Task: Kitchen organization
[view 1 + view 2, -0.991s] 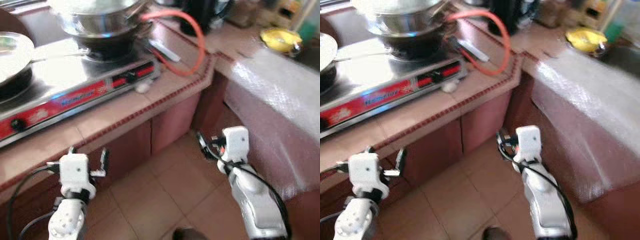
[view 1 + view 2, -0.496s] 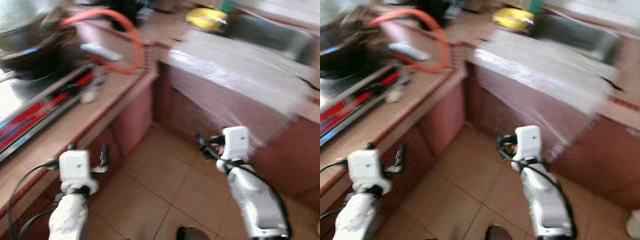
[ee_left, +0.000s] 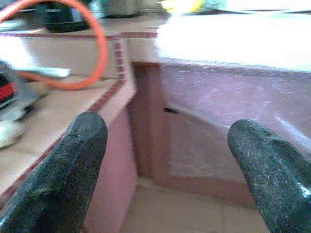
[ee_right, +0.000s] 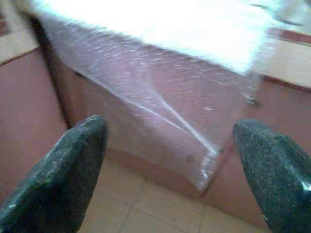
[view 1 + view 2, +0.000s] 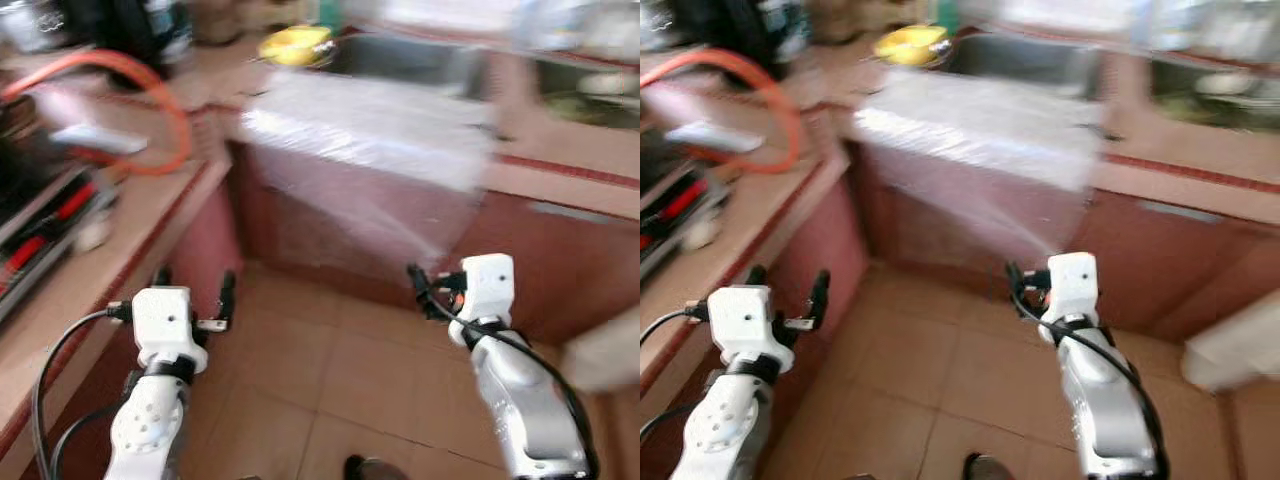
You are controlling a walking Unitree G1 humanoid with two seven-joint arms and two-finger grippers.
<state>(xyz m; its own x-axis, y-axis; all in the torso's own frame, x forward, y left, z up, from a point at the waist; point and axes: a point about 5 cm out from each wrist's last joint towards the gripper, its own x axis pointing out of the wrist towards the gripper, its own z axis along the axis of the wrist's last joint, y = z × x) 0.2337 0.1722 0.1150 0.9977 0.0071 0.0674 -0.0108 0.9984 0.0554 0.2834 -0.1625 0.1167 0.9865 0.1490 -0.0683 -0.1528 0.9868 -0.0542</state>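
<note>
Both arms at about counter height, nothing to grab yet. My left gripper [image 5: 193, 290] fingers wide, empty; right gripper [image 4: 170, 170] wide too. Sink [image 5: 400, 58] & yellow dish [image 5: 296, 44] at counter's far edge, prob next stop.

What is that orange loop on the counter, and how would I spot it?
Start at the tiled counter on the robot's left, beside the corner where the two counters meet. Lying on it is an orange hose, bent in a wide arc. Nothing else nearby is that bright orange or curved that way.
</note>
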